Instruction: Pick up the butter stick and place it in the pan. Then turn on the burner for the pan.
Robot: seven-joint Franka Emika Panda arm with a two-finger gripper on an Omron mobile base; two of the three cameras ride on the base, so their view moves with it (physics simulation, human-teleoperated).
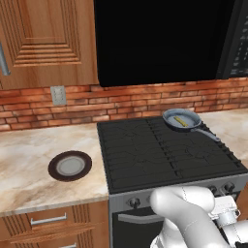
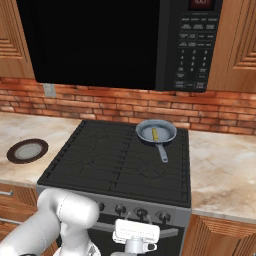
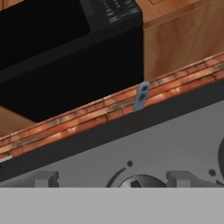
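Note:
The grey-blue pan (image 1: 181,119) (image 2: 156,132) sits on the stove's back right burner, its long handle pointing toward the front. The pale yellow butter stick (image 1: 180,120) (image 2: 154,133) lies inside it. My gripper (image 3: 113,179) (image 2: 136,225) hangs low in front of the stove's control panel, far from the pan. It is open, with its fingertips (image 3: 43,178) wide apart and nothing between them. In the hand view a round knob (image 3: 138,181) lies just ahead, between the tips and nearer the right one. A row of knobs (image 2: 141,213) runs along the stove front right above the hand.
The black stove top (image 1: 160,152) takes up the middle. A dark-brown plate (image 1: 70,165) (image 2: 27,150) rests on the marble counter to its left. The microwave (image 2: 115,40) hangs above, with a brick wall and an outlet (image 1: 58,95) behind. More counter (image 2: 225,170) lies to the right.

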